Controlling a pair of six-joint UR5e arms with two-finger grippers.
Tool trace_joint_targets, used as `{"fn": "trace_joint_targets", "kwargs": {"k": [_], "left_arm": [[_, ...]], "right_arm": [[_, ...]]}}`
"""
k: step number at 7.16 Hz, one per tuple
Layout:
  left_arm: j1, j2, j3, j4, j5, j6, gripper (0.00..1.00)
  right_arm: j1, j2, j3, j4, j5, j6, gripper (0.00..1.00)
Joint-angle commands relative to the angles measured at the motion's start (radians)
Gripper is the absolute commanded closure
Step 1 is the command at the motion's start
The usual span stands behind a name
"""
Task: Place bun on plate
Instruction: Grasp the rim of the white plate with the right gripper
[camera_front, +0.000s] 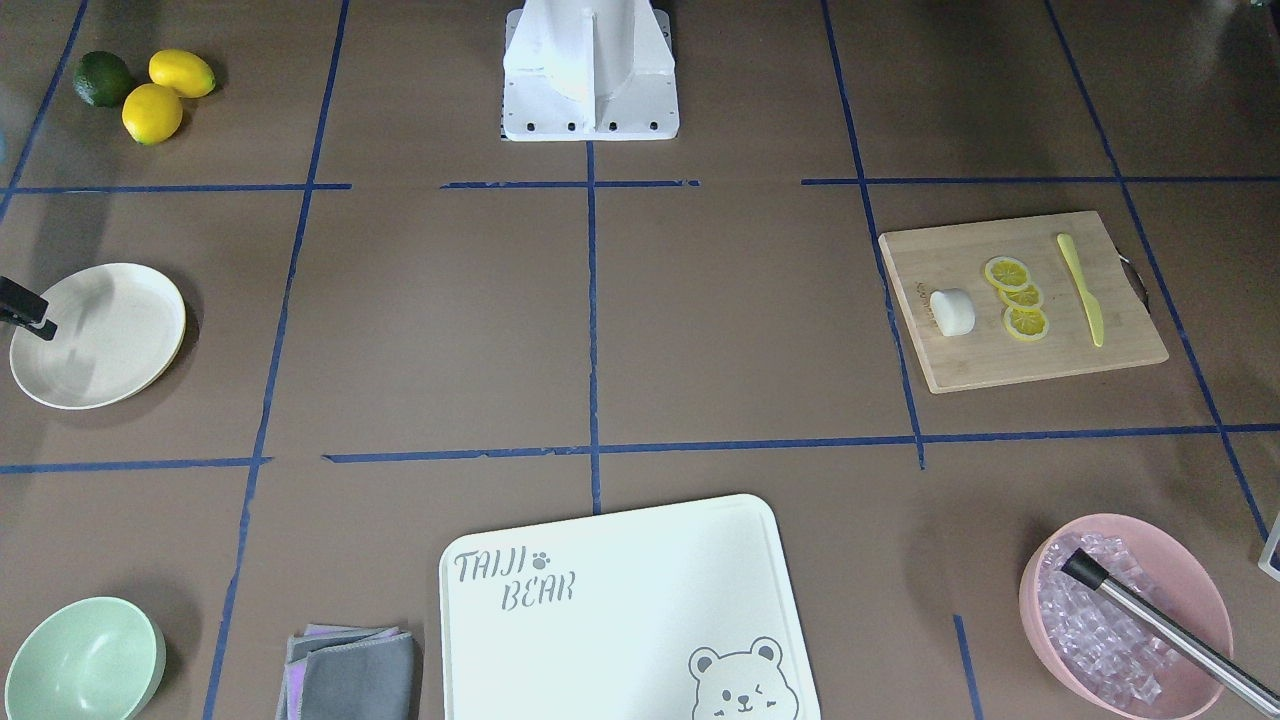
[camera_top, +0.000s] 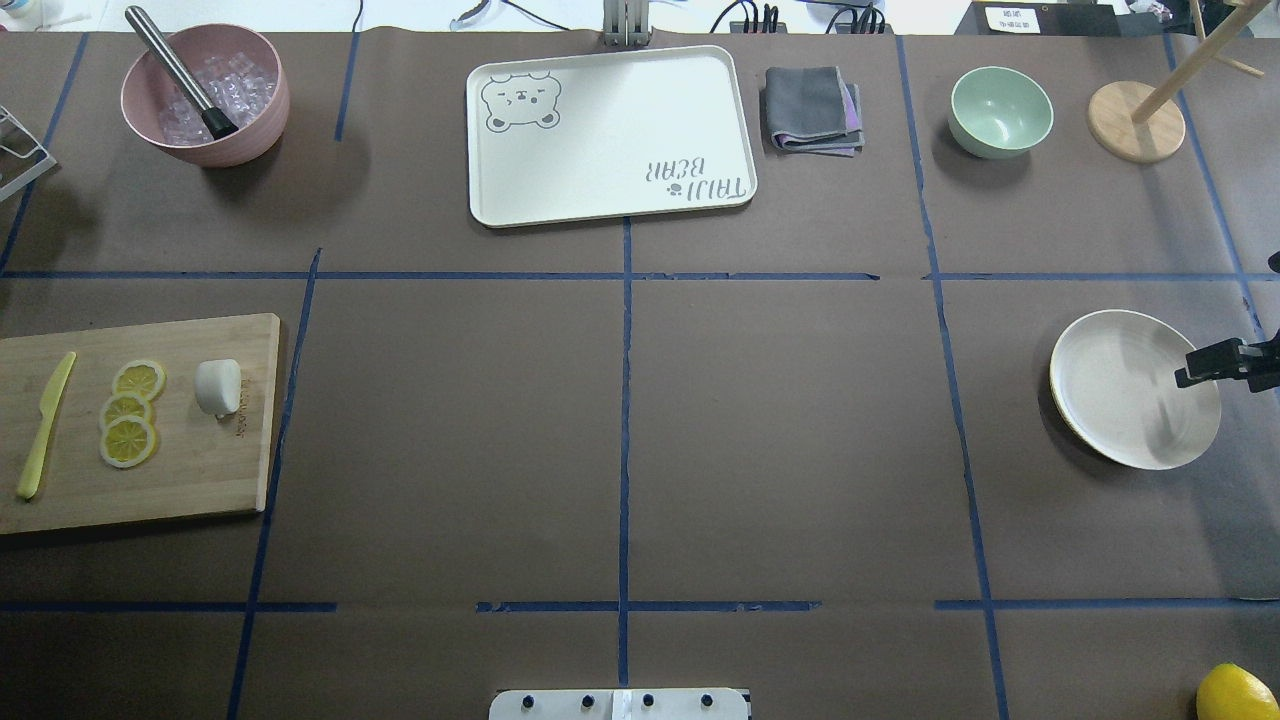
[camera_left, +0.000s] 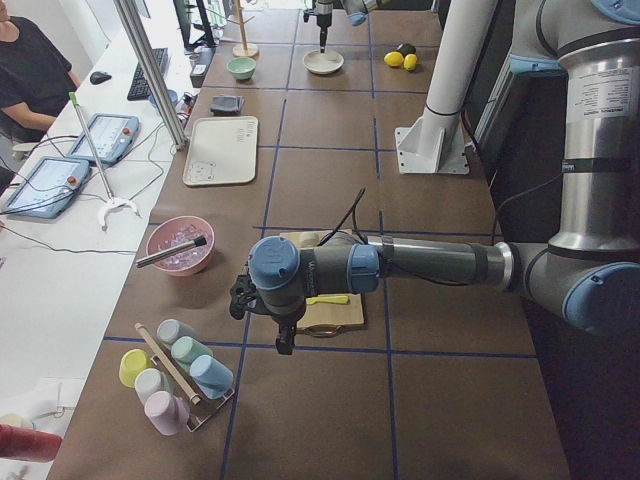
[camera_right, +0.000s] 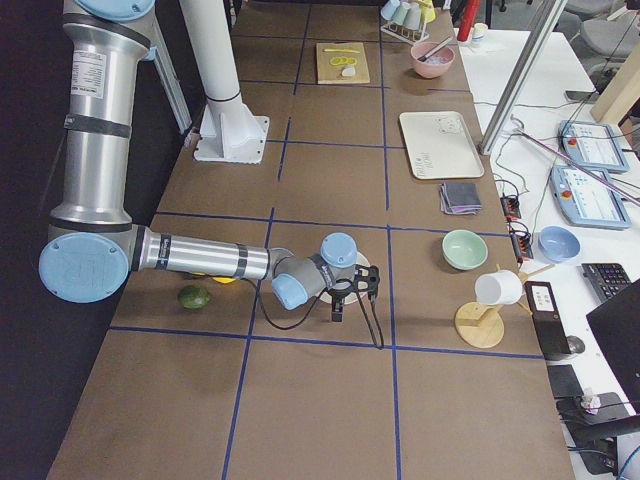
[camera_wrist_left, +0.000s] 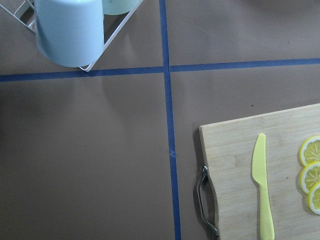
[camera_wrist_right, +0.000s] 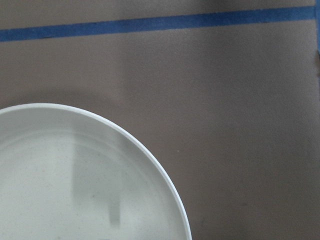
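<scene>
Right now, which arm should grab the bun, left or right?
Left. The bun sits on the wooden board at the robot's left, and the left wrist camera looks down on that board. The right gripper is far away on the other side, by the plate.

The small white bun (camera_front: 952, 312) is lying on its side by the wooden board's (camera_front: 1000, 365) edge nearest the table's (camera_front: 700, 320) middle. The round cream plate (camera_front: 110, 330) is sitting flat near the robot's right-hand end, well apart.
</scene>
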Motion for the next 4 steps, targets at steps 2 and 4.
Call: {"fn": "trace_joint_targets", "kwargs": {"k": [2, 4], "left_arm": [[-0.001, 0.001, -0.003, 0.000, 0.000, 0.002, 0.00], [-0.001, 0.001, -0.003, 0.000, 0.000, 0.003, 0.00]], "right_arm": [[-0.001, 0.005, -0.018, 0.000, 0.004, 0.001, 0.15], [-0.003, 0.005, -0.018, 0.000, 0.004, 0.001, 0.45]]}}
